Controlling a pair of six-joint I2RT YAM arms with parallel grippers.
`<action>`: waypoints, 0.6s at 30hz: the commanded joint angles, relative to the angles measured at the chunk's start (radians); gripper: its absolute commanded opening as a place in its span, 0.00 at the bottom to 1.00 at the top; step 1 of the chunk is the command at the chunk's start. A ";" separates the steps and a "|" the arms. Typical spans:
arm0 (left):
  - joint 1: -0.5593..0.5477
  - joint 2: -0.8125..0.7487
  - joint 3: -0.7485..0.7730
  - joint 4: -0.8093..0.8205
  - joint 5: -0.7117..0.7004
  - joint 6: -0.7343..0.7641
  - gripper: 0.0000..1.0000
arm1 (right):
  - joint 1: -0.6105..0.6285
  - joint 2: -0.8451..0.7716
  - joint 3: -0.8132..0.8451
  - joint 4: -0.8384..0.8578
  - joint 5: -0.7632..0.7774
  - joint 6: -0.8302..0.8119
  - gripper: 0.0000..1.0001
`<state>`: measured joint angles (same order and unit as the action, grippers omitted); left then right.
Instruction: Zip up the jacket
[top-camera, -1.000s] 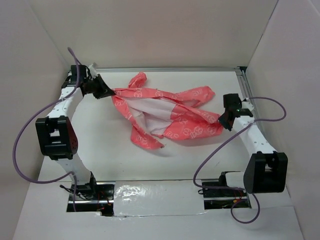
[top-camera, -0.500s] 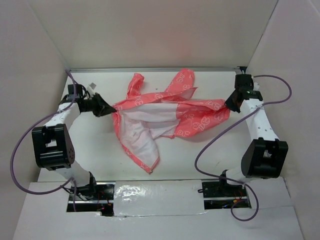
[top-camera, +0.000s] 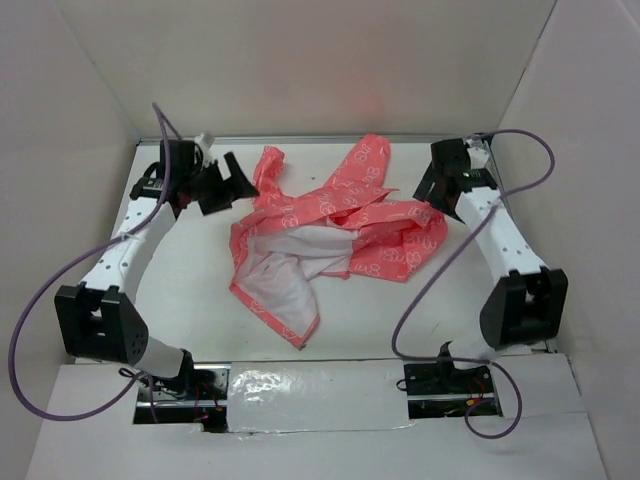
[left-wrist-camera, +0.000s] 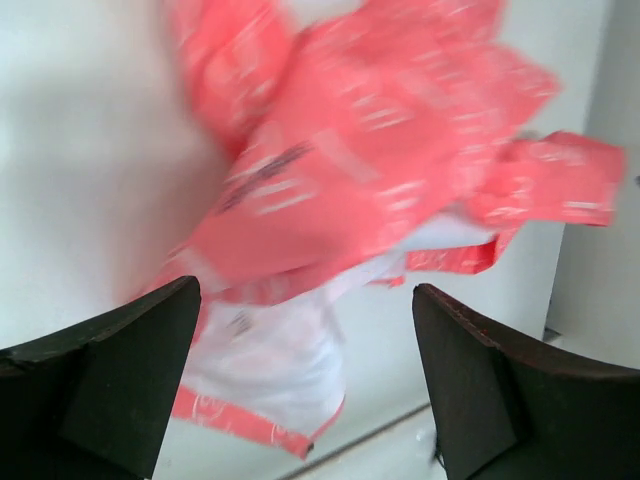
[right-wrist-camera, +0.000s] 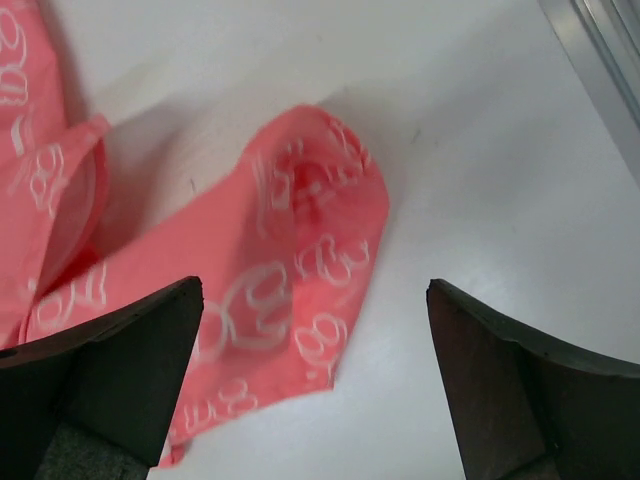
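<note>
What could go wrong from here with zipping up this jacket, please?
The jacket lies bunched, with its pale lining showing, folds overlapping and no zipper visible, so a grasp may well catch the wrong layer. The left tool and right tool both stand open, holding nothing; either could pinch two layers at once among the loose folds.

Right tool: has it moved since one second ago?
Yes. The right tool has moved up the top view, toward the far metal rail; its jaws now stand open beside the jacket.
</note>
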<state>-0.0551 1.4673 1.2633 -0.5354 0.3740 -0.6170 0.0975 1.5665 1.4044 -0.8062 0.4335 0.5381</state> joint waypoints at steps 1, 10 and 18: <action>-0.102 -0.039 0.169 -0.009 -0.145 0.104 0.99 | 0.030 -0.202 -0.105 -0.077 0.008 0.129 1.00; -0.317 0.440 0.556 0.011 0.216 0.558 0.99 | 0.047 -0.470 -0.600 0.231 -0.357 0.224 1.00; -0.411 0.622 0.711 -0.066 0.114 0.675 0.99 | 0.031 -0.240 -0.573 0.219 -0.280 0.279 1.00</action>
<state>-0.4751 2.1578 1.9575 -0.5884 0.4564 -0.0284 0.1368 1.2526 0.8005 -0.6323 0.1196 0.7708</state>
